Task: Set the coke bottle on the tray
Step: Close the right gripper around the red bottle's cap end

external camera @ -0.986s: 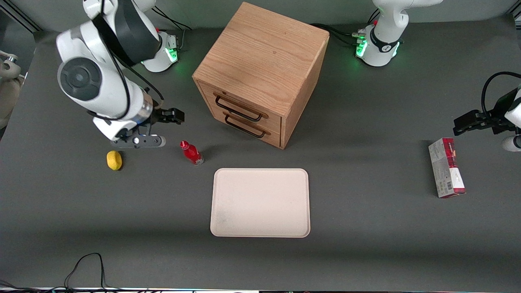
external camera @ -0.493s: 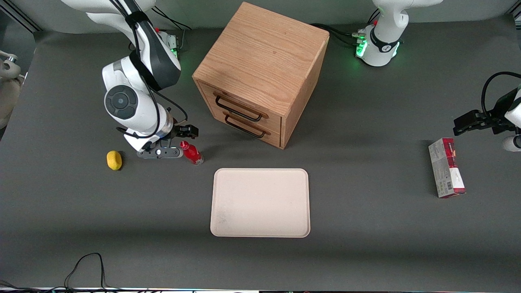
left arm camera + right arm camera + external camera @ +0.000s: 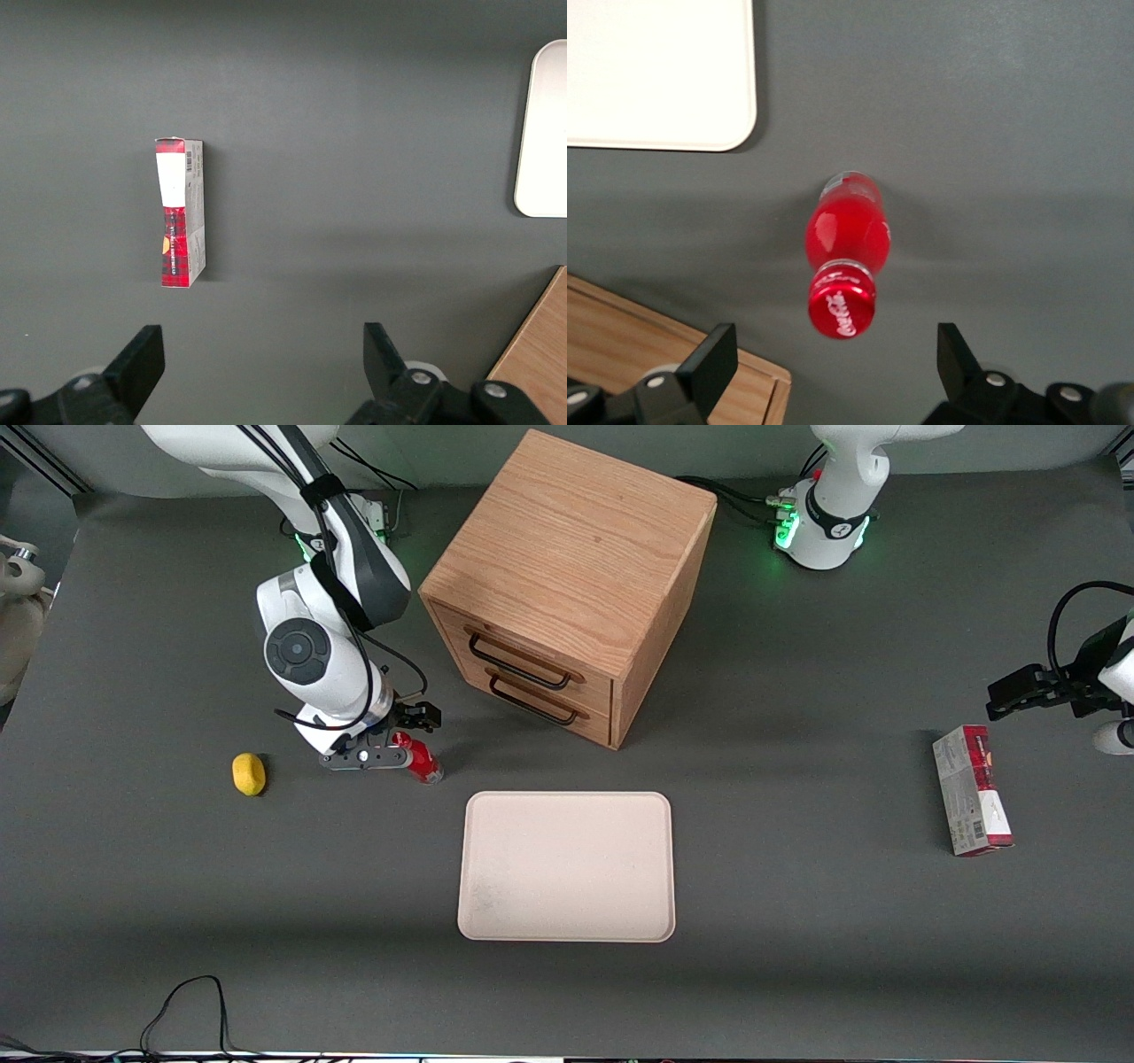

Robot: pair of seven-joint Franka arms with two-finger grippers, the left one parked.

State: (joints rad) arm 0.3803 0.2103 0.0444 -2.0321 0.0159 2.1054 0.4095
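The pincer (image 3: 400,737) hangs low over the coke bottle (image 3: 420,756), which stands upright on the bench (image 3: 797,921), not yet lifted. In the right wrist view the 2 fingers (image 3: 709,363) are spread wide, 1 to each side of the red cap, touching nothing, so the pincer is open and lined up to straddle the bottle (image 3: 849,237) before closing. That placement likely suits a grasp at the neck or body from above.

The tray (image 3: 567,866) lies flat and bare, near the bottle and closer to the front camera, so the carry should be short. A wooden drawer cabinet (image 3: 567,584) stands just beside the bottle, farther from the camera. The lemon (image 3: 249,773) sits apart toward the working arm's end, clear of the approach.
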